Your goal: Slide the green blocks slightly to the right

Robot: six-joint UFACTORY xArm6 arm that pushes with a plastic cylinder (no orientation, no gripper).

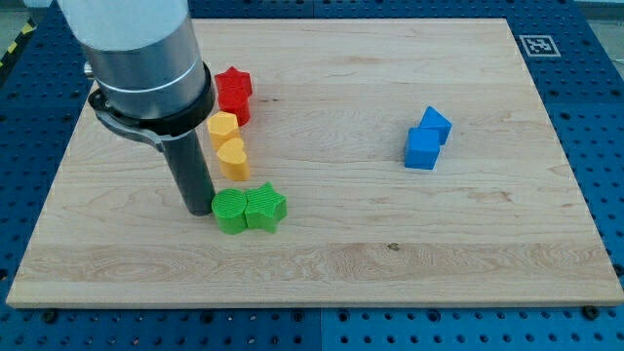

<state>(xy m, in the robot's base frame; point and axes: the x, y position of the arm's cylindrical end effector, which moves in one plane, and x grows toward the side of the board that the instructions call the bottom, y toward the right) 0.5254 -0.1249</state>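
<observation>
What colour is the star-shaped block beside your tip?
Green star block, clearest in the camera view.

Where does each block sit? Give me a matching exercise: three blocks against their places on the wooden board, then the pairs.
Blocks:
1 green round plastic block
2 lower blue plastic cube
3 red plastic star block

Places:
A far on the view's right
B top of the left cluster
C just right of my tip

Pairs: 1-C, 2-A, 3-B

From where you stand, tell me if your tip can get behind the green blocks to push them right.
Probably yes. My tip already sits just at the view's left of the green round block, which touches the green star block. Nothing lies between tip and blocks.
</observation>
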